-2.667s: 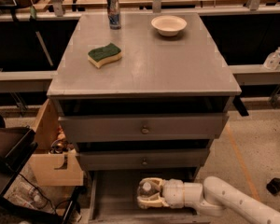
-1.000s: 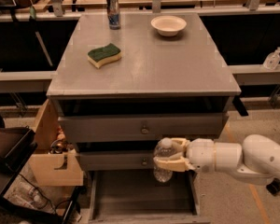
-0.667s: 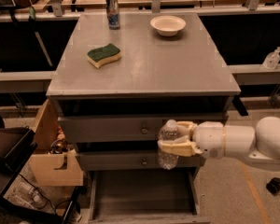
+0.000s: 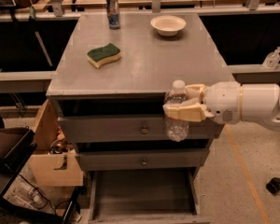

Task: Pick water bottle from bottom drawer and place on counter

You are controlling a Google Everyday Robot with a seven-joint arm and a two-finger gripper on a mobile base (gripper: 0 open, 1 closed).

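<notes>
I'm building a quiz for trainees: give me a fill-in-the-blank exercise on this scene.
The gripper is shut on the ___, near the counter's front edge. The bottom drawer stands ___. On the counter, the white ___ sits right of the can in the view.
Missing: water bottle; open; bowl.

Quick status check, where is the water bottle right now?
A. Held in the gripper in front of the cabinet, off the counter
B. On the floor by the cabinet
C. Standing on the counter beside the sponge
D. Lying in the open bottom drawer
A: the gripper has its jaws closed around the water bottle, holding it in front of the top drawer, with its cap about level with the front edge of the counter.
</notes>
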